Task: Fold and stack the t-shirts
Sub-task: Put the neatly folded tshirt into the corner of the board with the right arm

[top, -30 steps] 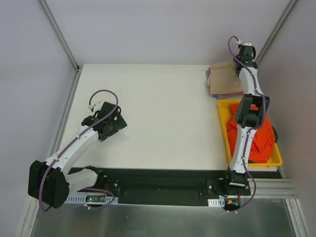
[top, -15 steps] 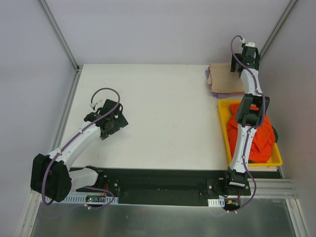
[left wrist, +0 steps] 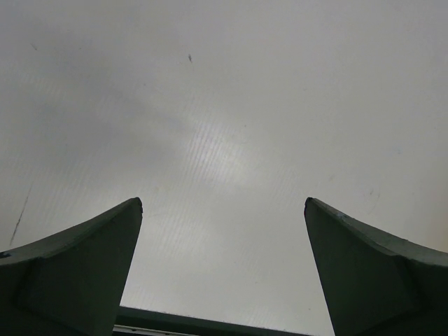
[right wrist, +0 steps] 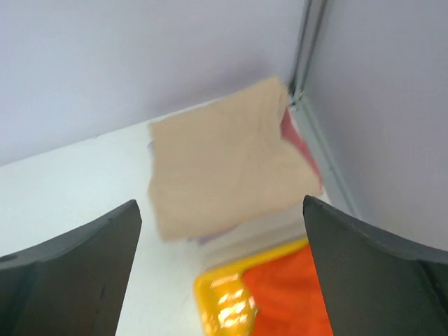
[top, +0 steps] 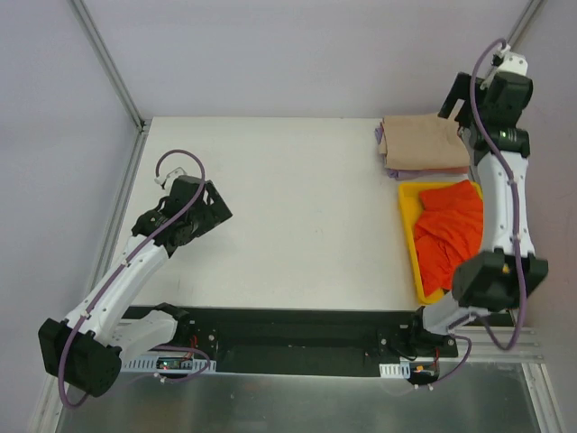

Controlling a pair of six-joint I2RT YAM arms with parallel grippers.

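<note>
My right gripper (right wrist: 221,201) stood wide open, empty, the folded tan t-shirt (top: 424,142) lying apart at its twelve o'clock; my left gripper (left wrist: 222,203) gaped, empty, over the table (top: 297,198).

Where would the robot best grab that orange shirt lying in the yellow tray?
Probably by a raised fold near the middle of the orange shirt, coming straight down from above. It lies crumpled in a heap, and the walls of the yellow tray would likely block a sideways approach.

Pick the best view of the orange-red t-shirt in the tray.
Top external: the orange-red t-shirt lies crumpled in the yellow tray, mostly visible. Right wrist catches only a blurred corner at its bottom edge; left wrist shows only table.
</note>
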